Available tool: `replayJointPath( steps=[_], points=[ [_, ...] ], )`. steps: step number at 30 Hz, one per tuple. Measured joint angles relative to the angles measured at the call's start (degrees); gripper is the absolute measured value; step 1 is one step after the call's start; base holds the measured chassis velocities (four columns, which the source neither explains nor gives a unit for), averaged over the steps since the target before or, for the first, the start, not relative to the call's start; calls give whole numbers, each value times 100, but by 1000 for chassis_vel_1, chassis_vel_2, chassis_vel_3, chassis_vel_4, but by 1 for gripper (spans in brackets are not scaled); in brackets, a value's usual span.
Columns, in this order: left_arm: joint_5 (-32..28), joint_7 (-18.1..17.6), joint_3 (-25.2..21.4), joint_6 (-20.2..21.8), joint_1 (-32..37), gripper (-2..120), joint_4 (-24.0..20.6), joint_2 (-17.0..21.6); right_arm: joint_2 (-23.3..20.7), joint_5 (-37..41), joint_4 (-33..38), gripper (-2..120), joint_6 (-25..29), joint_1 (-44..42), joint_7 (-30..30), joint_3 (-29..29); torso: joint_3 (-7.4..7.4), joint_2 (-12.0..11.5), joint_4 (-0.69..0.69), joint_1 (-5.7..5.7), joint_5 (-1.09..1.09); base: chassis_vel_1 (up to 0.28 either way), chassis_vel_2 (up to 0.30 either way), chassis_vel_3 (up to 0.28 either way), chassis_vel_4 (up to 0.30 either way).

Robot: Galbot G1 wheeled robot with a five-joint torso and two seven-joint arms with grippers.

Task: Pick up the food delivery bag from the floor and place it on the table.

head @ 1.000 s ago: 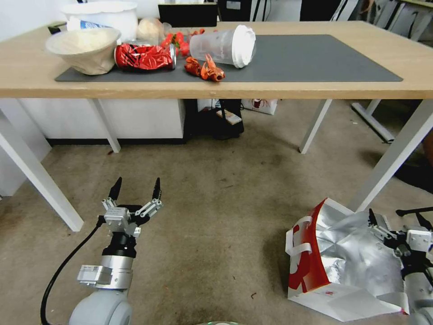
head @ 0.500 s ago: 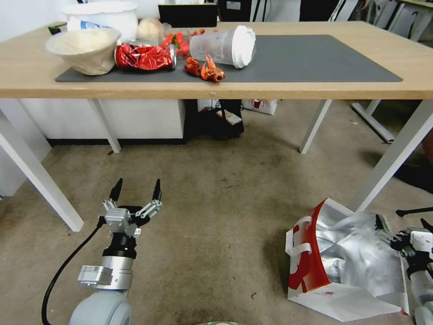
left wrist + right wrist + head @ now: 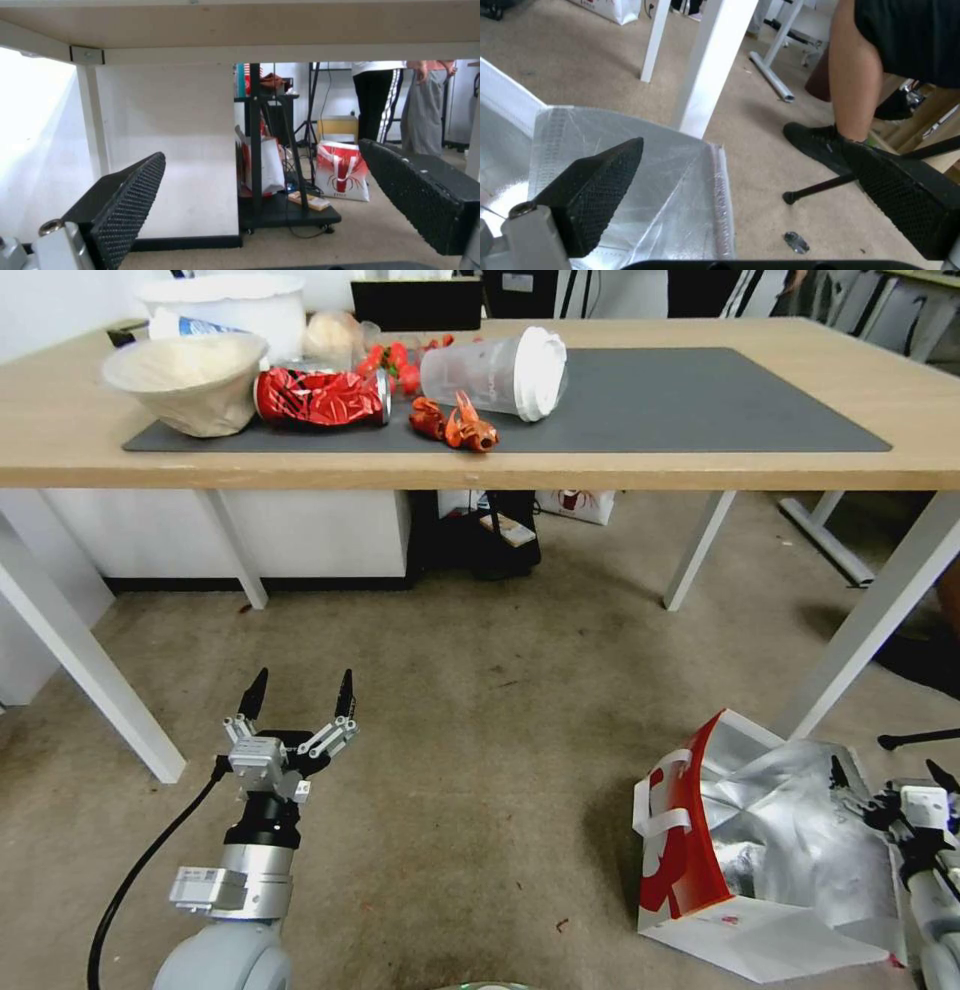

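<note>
Worn beige floor (image 3: 480, 750) fills the middle of the head view, with the long wood-top bench (image 3: 600, 470) and its dark grey mat (image 3: 680, 400) across the top of the frame. At lower right, the food delivery bag (image 3: 760, 860) lies on the floor with its silver foil lining exposed and its red side panel and white strap handles facing frame left; the right tool (image 3: 890, 775) hangs at the bag's right edge, jaws spread wide, one finger (image 3: 595, 187) over the foil and the other past its rim. At lower left, well apart from the bag, the left tool (image 3: 298, 695) hangs above bare floor, jaws open and gripping nothing.
</note>
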Motion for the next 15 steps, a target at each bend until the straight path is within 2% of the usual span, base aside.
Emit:
replayJointPath(
  steps=[7,9,10,13,14,15],
  points=[
    [-7,-29,34,24,27,97,-54,-22,-77,100,-151,97,-123,88,9,-50,0,0,0,0,0,0,0,0,0],
    [-8,-30,34,26,32,97,-61,-20,-123,134,-221,89,-172,133,21,-59,0,1,0,0,-1,0,0,0,0],
    [-8,-30,34,26,32,97,-61,-20,-123,134,-221,89,-172,133,21,-59,0,1,0,0,-1,0,0,0,0],
    [-5,-32,43,26,38,97,-76,-20,-177,197,-330,75,-237,189,31,-80,0,1,0,0,0,0,0,0,0],
    [-5,-32,43,26,38,97,-76,-20,-177,197,-330,75,-237,189,31,-80,0,1,0,0,0,0,0,0,0],
    [-1,-32,50,26,44,97,-79,-21,-195,230,-355,70,-280,205,32,-88,0,1,0,0,0,0,0,0,0]
  ],
)
